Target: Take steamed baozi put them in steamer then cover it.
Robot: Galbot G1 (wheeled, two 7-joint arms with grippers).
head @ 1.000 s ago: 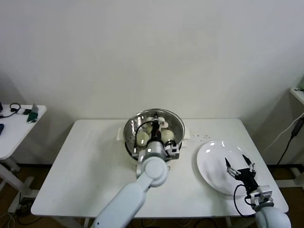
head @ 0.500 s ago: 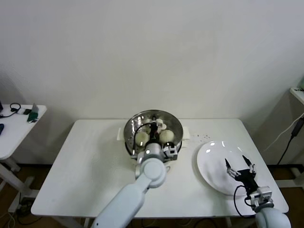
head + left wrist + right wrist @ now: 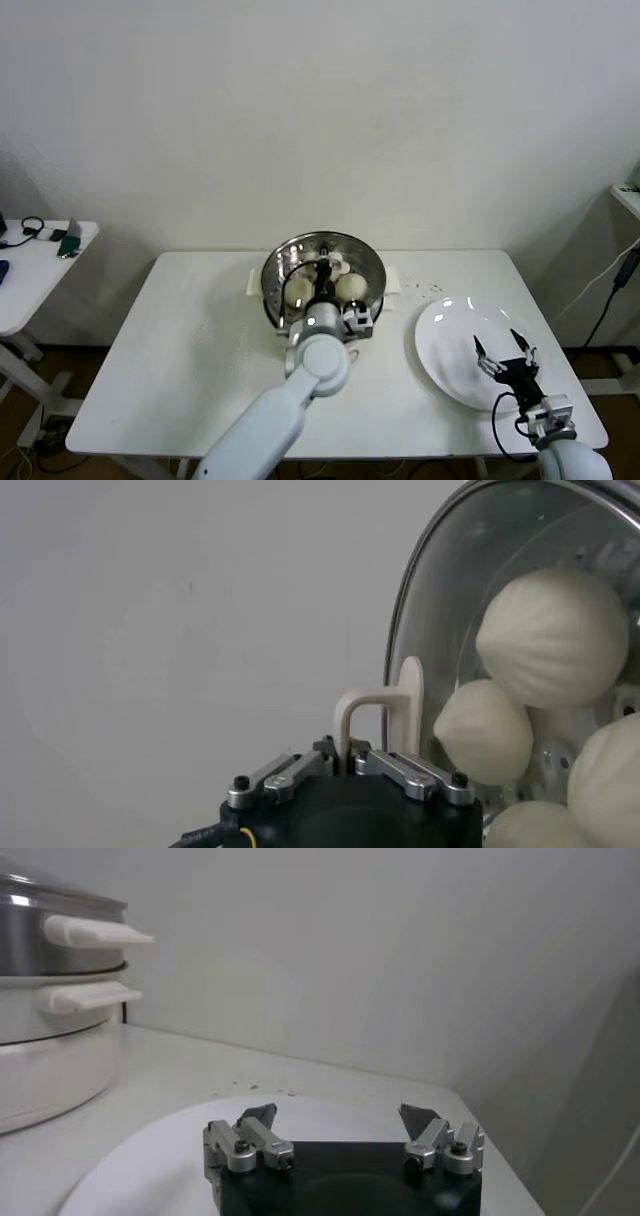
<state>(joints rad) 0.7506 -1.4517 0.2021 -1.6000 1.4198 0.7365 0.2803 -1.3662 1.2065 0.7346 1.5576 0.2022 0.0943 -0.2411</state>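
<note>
The glass lid [image 3: 322, 268], pinched by its cream handle [image 3: 385, 712] in the closed left hand [image 3: 326, 270], sits over the steamer [image 3: 275, 290] at frame centre with the baozi [image 3: 552, 635] beneath; it should be seated level on the rim before release. Compared with the earlier frame, the lid has barely moved, while the wide-open right hand [image 3: 505, 350] hovers empty over the white plate [image 3: 445, 330] at lower right.

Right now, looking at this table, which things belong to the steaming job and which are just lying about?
Part of the job:
- cream-white round buns
- shiny steel steamer basket
- round glass lid with a cream handle, held by the left gripper

Lying about:
- flat white plate, under the open right gripper
- small side table
</note>
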